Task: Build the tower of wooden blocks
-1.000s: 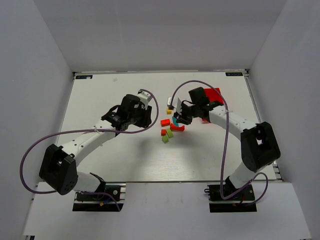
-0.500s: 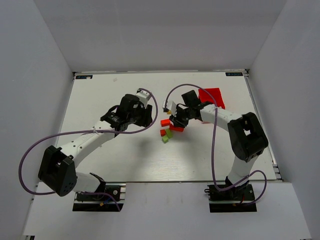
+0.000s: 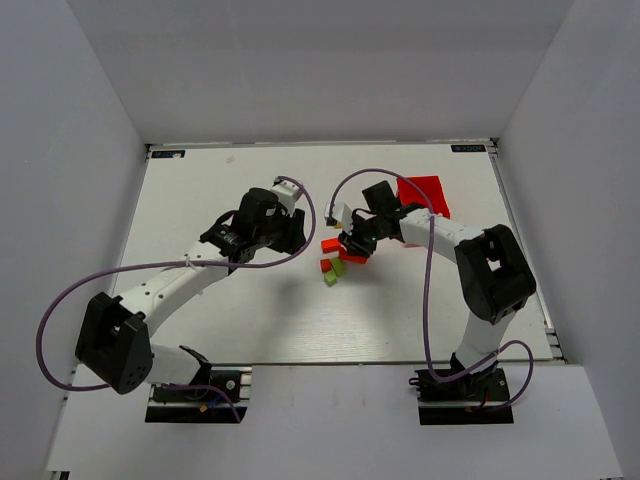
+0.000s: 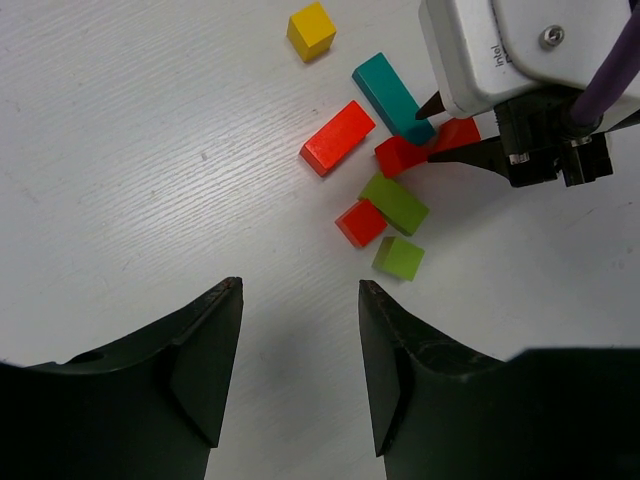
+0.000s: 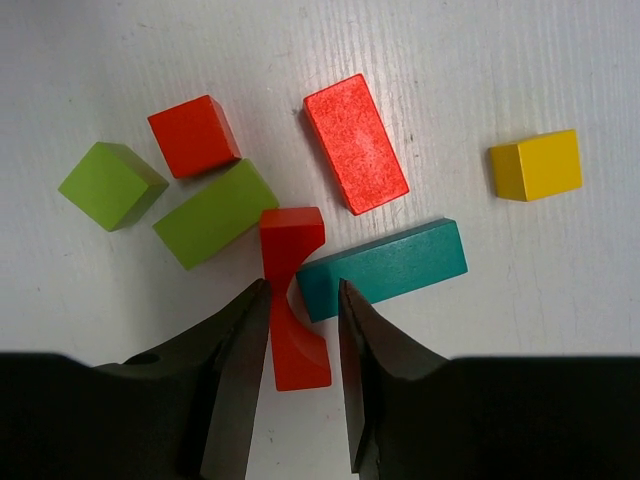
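Observation:
The wood blocks lie loose and flat on the white table (image 3: 240, 310), with no stack standing. In the right wrist view I see a red cube (image 5: 193, 135), a lime cube (image 5: 110, 184), a lime bar (image 5: 215, 213), a red bar (image 5: 355, 143), a yellow cube (image 5: 535, 165), a teal bar (image 5: 385, 268) and a red arch-shaped block (image 5: 293, 300). My right gripper (image 5: 302, 290) is low over the table and open, with one finger on each side of the red arch block. My left gripper (image 4: 300, 290) is open and empty, hovering left of the cluster (image 3: 335, 258).
A red plastic bin (image 3: 425, 190) sits at the back right, behind my right arm. The right wrist camera housing (image 4: 520, 50) hangs just over the teal bar (image 4: 392, 97). Grey walls close in the table on three sides.
My right arm has moved its wrist down onto the block cluster, and the fingers now straddle the red arch block. The left arm has barely moved.

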You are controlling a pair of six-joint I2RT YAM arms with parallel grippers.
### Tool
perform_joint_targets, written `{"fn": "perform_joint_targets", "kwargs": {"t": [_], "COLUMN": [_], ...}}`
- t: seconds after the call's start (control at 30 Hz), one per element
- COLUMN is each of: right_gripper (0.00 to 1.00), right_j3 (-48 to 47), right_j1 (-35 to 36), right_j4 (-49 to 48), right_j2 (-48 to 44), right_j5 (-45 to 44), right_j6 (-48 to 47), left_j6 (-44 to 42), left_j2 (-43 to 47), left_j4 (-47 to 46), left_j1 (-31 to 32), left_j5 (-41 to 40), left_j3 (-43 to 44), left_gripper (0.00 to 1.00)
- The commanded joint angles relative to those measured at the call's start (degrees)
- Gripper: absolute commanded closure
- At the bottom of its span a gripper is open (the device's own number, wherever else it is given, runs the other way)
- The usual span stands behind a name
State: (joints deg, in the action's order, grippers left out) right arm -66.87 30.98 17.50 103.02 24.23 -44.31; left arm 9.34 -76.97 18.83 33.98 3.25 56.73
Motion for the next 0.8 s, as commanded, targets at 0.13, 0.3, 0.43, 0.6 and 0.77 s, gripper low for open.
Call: {"fn": "perform_joint_targets", "kwargs": {"t": [0.13, 0.3, 0.43, 0.6, 0.77], "right_gripper": [0.60, 0.59, 0.59, 0.59, 0.59], "right_j3": [-2.47, -2.21, -1.95, -1.77, -1.42], "right_j1": [0.39, 0.48, 0.57, 1.10, 1.54], "right_j4": [3.33, 3.77, 3.86, 3.16, 2.46], "right_j2": [-0.89, -1.16, -0.19, 1.30, 1.66], "right_j5": [2.31, 2.49, 1.96, 0.30, -1.29], "right_j6": [-1.65, -1.91, -2.09, -1.92, -1.83], "left_j6": [0.41, 0.41, 0.41, 0.41, 0.41], "left_j2": [2.97, 3.49, 3.49, 3.49, 3.49], "left_j4": [-0.72, -0.72, -0.72, -0.72, -0.72], "left_j1": [0.30, 0.30, 0.30, 0.30, 0.30], "left_j5": [1.50, 1.50, 1.50, 1.50, 1.50], "left_j3": [-0.30, -0.30, -0.30, -0.30, -0.83], "left_gripper": [0.40, 0.40, 0.40, 0.40, 0.40]}}
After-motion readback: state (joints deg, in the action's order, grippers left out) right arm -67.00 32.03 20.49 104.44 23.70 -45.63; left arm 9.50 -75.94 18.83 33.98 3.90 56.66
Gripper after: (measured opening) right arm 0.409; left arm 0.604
